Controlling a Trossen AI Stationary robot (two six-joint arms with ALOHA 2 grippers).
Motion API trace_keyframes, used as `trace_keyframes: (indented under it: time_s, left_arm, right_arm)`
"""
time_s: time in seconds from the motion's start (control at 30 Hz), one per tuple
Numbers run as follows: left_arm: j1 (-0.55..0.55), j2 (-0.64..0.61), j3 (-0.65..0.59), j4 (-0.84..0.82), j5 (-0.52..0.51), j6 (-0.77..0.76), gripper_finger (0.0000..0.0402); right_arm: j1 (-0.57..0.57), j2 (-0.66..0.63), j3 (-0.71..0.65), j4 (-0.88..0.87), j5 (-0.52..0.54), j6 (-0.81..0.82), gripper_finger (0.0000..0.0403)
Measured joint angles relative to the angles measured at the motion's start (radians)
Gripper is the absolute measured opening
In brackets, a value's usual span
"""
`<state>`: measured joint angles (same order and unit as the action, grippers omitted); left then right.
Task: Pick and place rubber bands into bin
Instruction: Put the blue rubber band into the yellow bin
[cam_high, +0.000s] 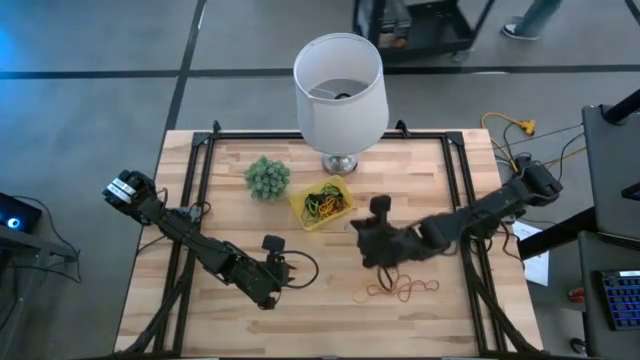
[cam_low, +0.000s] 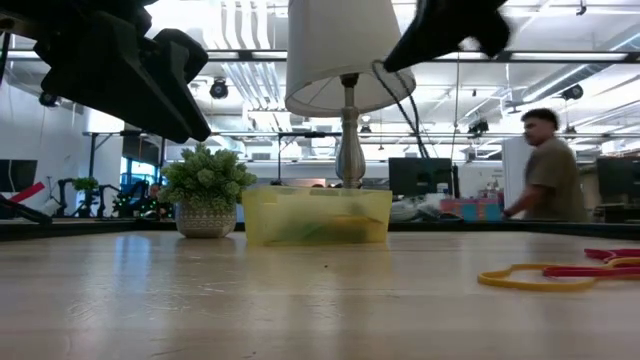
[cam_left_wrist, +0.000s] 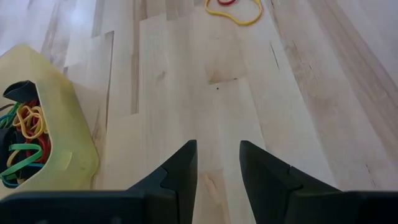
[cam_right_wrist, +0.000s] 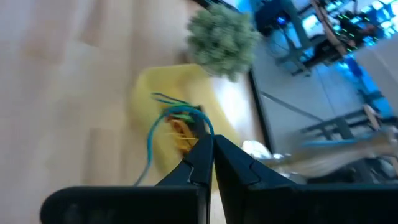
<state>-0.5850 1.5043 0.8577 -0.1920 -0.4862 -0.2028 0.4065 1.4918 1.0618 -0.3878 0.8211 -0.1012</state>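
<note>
The bin (cam_high: 322, 203) is a small yellow tray in front of the lamp base, with several coloured rubber bands inside (cam_left_wrist: 25, 140). More rubber bands (cam_high: 400, 290) lie loose on the wood to its near right; from table height a yellow one (cam_low: 530, 277) and a red one (cam_low: 610, 265) show. My right gripper (cam_high: 362, 235) hangs above the table just right of the bin, shut on a thin green band (cam_right_wrist: 152, 134). My left gripper (cam_left_wrist: 217, 158) stands open over bare wood, near-left of the bin, holding nothing. My right gripper pinches one strand of the green band (cam_right_wrist: 202, 118) between the tips of its two fingers. The fingers slant downward toward the bin and the plant. The band hangs as a slack loop beside the fingertips, lifted clear of the table.
A white lamp (cam_high: 340, 90) stands at the far edge behind the bin, and a fuzzy green plant (cam_high: 267, 178) sits left of the bin. A black frame (cam_high: 195, 180) runs along the table's sides. A person (cam_low: 545, 165) walks in the room beyond.
</note>
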Motion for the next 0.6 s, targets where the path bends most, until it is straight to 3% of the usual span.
trace_keyframes:
  time_s: [0.27, 0.6]
  left_arm:
    - [0.0, 0.0, 0.0, 0.0, 0.0, 0.0, 0.0105]
    - [0.0, 0.0, 0.0, 0.0, 0.0, 0.0, 0.0105]
  right_arm:
    - [-0.19, 0.0, -0.004, 0.139, -0.025, -0.148, 0.0008]
    - [-0.402, 0.004, -0.033, 0.327, -0.312, -0.214, 0.0008]
